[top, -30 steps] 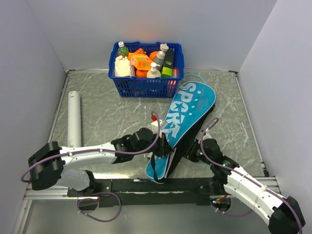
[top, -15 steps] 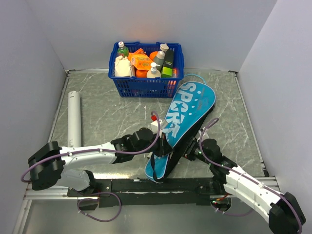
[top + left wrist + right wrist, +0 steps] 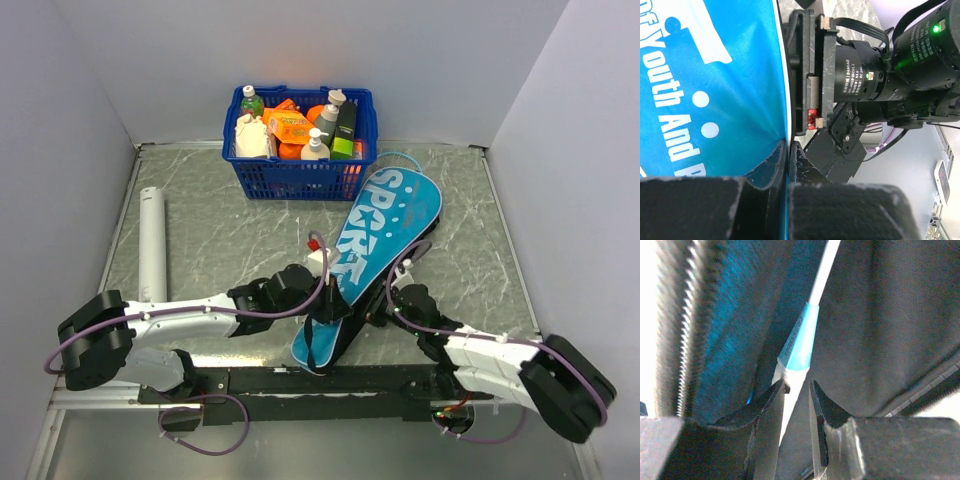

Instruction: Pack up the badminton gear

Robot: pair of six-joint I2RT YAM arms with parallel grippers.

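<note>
Teal racket-shaped fabric case (image 3: pixel 378 235), printed "SPORT" in white, lay slantwise on the grey marbled tabletop (image 3: pixel 230 230), its broad head toward the back and its narrow end between the two arms. The left gripper (image 3: pixel 788 150), jaws pressed together, pinched the case's smooth teal edge. White lettering beside it read "Youth And" among scattered white dots. The right gripper (image 3: pixel 796 390) reached inside the opened case, between dark woven lining and a toothed zip. Its black fingers (image 3: pixel 767 412) stood narrowly parted around the white handle end of a slim racket (image 3: pixel 800 342) with a pale blue tapered collar and thin white shaft; whether the pads pressed the handle could not be told. The right arm's black cylindrical motor (image 3: pixel 865 75) carried small print reading "DAMIAO". A long white tube (image 3: pixel 152 245) lay well apart, along the left wall. A blue plastic lattice basket (image 3: pixel 290 182) of bottles and orange packs stood just beside the case's head.
</note>
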